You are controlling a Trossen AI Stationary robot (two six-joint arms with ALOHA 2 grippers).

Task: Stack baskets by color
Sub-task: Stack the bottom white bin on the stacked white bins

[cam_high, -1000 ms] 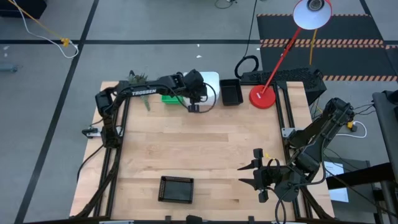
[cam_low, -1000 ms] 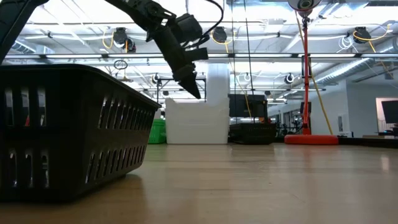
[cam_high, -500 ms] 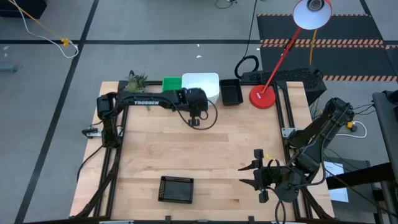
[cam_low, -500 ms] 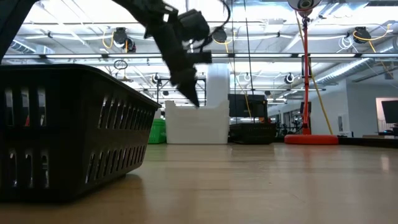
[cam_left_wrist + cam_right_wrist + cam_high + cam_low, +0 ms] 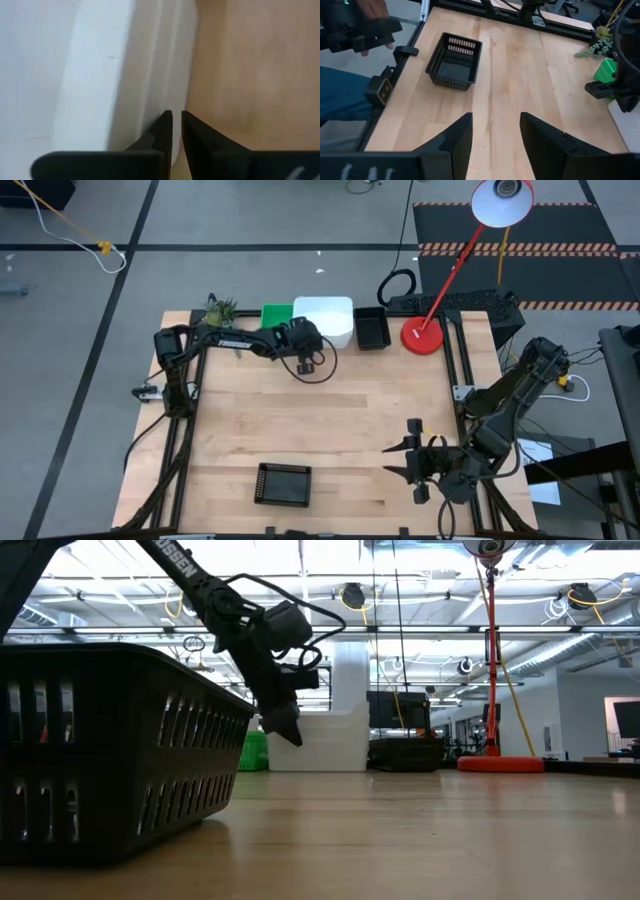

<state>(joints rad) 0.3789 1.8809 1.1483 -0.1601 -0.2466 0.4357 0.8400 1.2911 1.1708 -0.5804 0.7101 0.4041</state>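
Left gripper (image 5: 309, 364) upper centre of high view, just below white basket (image 5: 325, 319), fingers nearly pressed together, nothing between them. Green basket (image 5: 276, 314) left of white, black basket (image 5: 371, 327) right of it, second black basket (image 5: 283, 484) bottom centre. Right gripper (image 5: 400, 459) lower right, spread, empty. Whether left fingertips touch white rim: unclear

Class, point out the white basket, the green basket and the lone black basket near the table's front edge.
white basket (image 5: 324, 315), high view, its top surface.
green basket (image 5: 275, 313), high view, its visible top.
lone black basket (image 5: 284, 484), high view, its mesh bottom.
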